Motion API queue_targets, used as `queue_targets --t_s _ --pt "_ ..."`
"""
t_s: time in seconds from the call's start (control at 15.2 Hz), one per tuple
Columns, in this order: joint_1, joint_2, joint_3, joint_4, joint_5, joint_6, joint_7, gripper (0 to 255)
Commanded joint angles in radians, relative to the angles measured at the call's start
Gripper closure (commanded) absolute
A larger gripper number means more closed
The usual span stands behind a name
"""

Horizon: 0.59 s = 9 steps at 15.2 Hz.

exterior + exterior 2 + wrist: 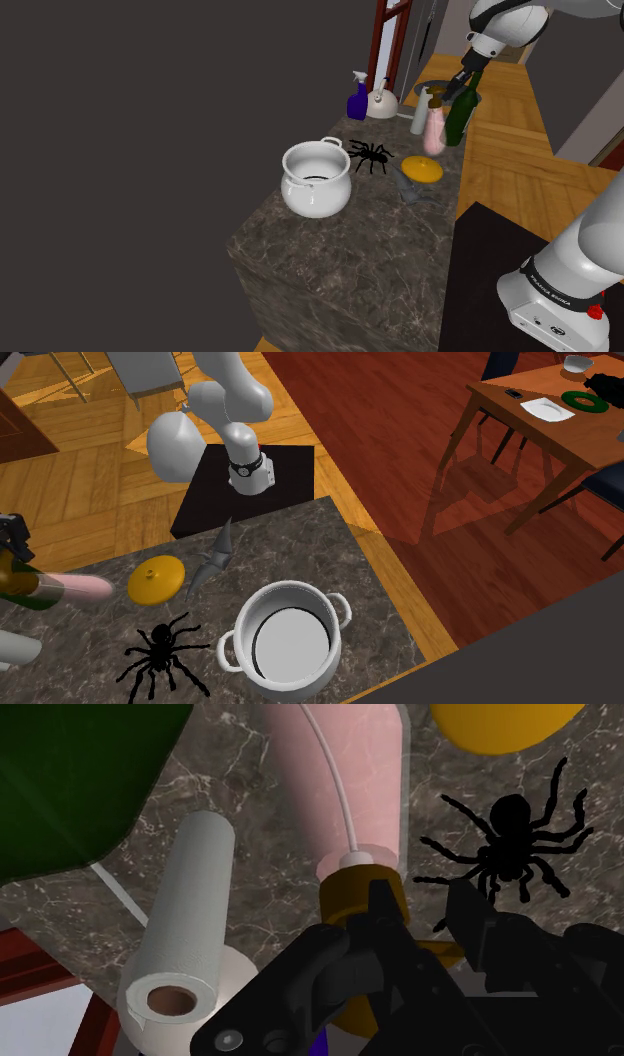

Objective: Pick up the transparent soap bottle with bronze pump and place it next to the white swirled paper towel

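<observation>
The soap bottle (433,130) stands at the counter's (340,250) far end, squeezed between the paper towel roll (195,894) and a green bottle (462,115). The gripper (420,892) hangs over its bronze pump (350,892), fingers apart, holding nothing. One finger looks to sit over the pump head rather than beside it, so closing there could tip the bottle into its neighbours.

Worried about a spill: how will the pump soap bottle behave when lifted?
The soap bottle stands tall and narrow, so a nudge would probably tip it. Its smooth see-through wall, pink inside, suggests a slippery and fairly heavy load. The bronze pump may sink if squeezed from above.
</observation>
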Motion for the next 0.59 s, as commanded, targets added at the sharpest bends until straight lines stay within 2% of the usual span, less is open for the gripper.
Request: queue_targets --t_s 0.0,0.13,0.2,0.53 --pt "0.000 0.003 0.000 -0.003 0.000 -0.001 0.000 255" --pt "0.000 0.003 0.000 -0.003 0.000 -0.001 0.000 255" --pt "0.000 0.003 0.000 -0.003 0.000 0.000 0.001 0" --pt "0.000 0.003 0.000 -0.003 0.000 -0.001 0.000 0"
